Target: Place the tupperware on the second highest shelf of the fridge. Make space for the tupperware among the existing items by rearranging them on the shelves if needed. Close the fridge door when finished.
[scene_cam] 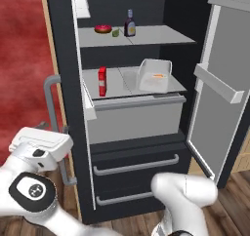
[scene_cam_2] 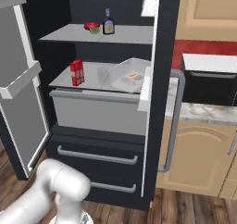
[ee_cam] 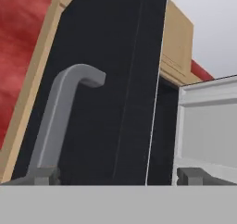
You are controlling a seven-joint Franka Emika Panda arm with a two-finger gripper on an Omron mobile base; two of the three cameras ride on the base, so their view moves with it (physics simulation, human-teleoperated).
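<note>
Beside the door edge [ee_cam: 155,79], pincer [ee_cam: 118,176] agape.

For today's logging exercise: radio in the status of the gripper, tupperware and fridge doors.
Gripper open, facing the door handle. Tupperware tilted on the second highest shelf beside the red carton. Both fridge doors open.

At the lower left of the left base view, the arm [scene_cam: 34,191] is glossy white with rounded links. One dark round joint cap bears a small white mark. Two small dark grey finger tips [ee_cam: 44,176] rise at the hand view's bottom.
</note>
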